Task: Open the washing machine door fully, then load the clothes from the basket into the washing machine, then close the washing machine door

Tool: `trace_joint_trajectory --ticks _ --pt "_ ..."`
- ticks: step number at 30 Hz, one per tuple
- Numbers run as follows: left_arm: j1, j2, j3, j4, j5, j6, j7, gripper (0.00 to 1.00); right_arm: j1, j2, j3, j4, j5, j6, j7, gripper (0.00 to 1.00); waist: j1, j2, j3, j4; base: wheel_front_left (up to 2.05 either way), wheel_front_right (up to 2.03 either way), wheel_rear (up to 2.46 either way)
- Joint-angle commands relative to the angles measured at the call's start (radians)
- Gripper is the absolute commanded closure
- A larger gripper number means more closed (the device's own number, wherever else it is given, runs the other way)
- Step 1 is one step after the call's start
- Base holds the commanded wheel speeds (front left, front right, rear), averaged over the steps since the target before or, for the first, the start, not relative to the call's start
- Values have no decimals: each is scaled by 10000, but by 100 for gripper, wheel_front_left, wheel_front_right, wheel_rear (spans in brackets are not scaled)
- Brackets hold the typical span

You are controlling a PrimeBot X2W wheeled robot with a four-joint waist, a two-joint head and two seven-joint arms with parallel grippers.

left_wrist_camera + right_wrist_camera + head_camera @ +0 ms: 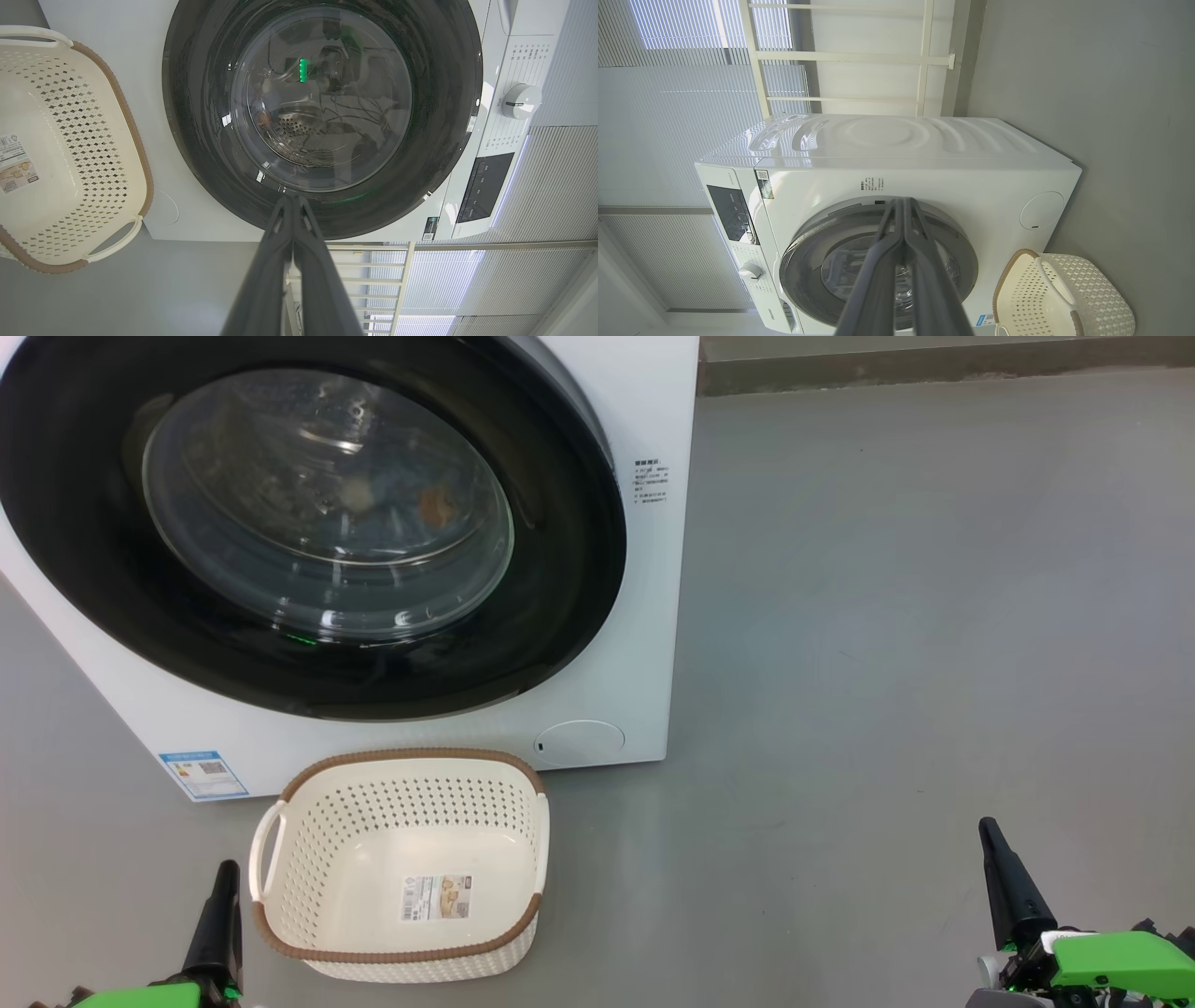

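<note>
Evidently near done: washing machine door (569, 569) sits flush on the washing machine (653, 616), clothes (434, 504) glimpsed through it. Basket (299, 868) bare on floor (887, 616) in front. Both jaws pinched shut, empty, parked low, probably because nothing remains.

Empty basket (401, 868) before shut washing machine door (308, 523)

L gripper (226, 879): long matte-black fingers, narrow taper to a blunt tip, wider twd the base. Behind it a bright green plastic housing (140, 997) w/ small black bits at its edge. R gripper (990, 838): same black tapered shape and a bright green shell (1120, 959), plus a small white-grey block (991, 973) and dark hardware by the base. In the wrist views the fingers (264, 284) look dark grey and smooth, w/ open slotted webbing nr the tips.
</note>
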Motion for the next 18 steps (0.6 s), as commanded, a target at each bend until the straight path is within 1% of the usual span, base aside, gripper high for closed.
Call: trace_joint_trajectory --ticks 1,18 --pt "-383 122 359 -159 -3 -105 83 100 -403 -30 233 -242 62 -13 60 100 0 -1 0 0 0 0 0" --pt "-385 104 384 -159 18 -105 103 100 -404 -22 221 -241 52 -13 69 100 0 -1 0 0 0 0 0"
